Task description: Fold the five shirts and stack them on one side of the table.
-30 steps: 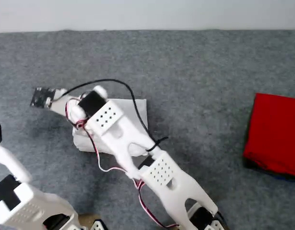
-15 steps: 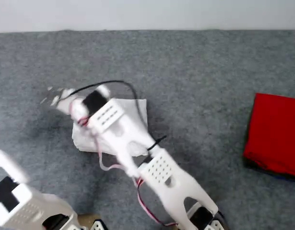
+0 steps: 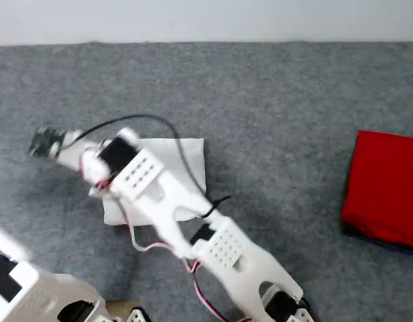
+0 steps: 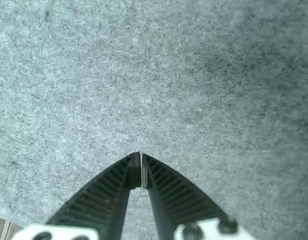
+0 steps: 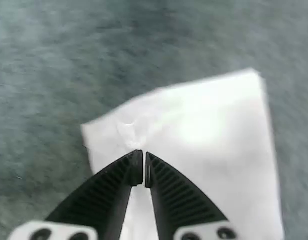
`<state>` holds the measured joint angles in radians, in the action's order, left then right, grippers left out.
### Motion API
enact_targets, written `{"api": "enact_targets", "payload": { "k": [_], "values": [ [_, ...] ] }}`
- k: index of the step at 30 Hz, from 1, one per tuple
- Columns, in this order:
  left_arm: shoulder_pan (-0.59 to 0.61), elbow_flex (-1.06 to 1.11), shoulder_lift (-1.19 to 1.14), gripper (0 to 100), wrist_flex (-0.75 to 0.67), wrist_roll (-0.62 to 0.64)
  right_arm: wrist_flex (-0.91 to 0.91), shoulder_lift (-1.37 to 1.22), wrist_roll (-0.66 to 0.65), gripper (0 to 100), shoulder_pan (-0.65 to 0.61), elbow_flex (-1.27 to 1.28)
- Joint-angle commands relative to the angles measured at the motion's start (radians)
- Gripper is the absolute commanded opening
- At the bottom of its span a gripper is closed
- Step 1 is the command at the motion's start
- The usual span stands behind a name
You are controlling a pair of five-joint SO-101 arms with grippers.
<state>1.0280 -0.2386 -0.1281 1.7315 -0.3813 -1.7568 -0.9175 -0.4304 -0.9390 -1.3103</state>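
We see the right end effector (image 5: 143,161) with its ribbed black jaws pressed together tip to tip, and there is no cloth between them that we can make out. Right under those tips lies the white folded cloth shirt (image 5: 204,150). One of its corners is just beside the tips, and there is a small pucker in the fabric close ahead of them. In the high view, the white right arm (image 3: 166,194) stretches across this shirt and covers much of it. A thin black cable (image 3: 159,121) arches over the arm's wrist.

The left end effector (image 4: 141,162) is closed the same way, jaw against jaw, and it holds nothing. Below and all around it is the bare grey felt-like cover of the worktop (image 3: 273,100). The left arm's white body (image 3: 31,288) sits at the near corner of the high view.

The red folded cloth shirt (image 3: 384,184) lies well apart from both end effectors. From the right end effector, it is out past the white folded cloth shirt and across a wide stretch of grey cover. It rests flat at the worktop's edge, squarely folded, with a dark layer (image 3: 384,243) showing beneath its near edge. We cannot tell what that layer is.
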Motion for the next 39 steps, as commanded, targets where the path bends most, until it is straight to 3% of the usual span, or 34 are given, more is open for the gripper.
{"api": "enact_targets", "payload": {
  "k": [1, 10, 26, 33, 39],
  "values": [
    [-0.002, -0.042, 0.064, 2, 0.002, -0.006, -0.039, 0.088, 0.009, 1.0, 0.045, 0.118],
    [-0.002, -0.041, 0.063, 2, 0.000, -0.006, -0.018, 0.067, 0.014, 1.0, -0.077, 0.351],
    [-0.002, -0.042, 0.055, 2, -0.002, -0.008, -0.002, 0.239, 0.014, 1.0, -0.031, 0.350],
    [-0.002, -0.038, 0.055, 2, -0.017, -0.008, 0.127, 0.073, 0.014, 1.0, -0.073, 0.353],
    [0.005, -0.038, 0.057, 2, -0.021, -0.009, 0.008, 0.027, 0.012, 1.0, -0.096, 0.275]
  ]
}}
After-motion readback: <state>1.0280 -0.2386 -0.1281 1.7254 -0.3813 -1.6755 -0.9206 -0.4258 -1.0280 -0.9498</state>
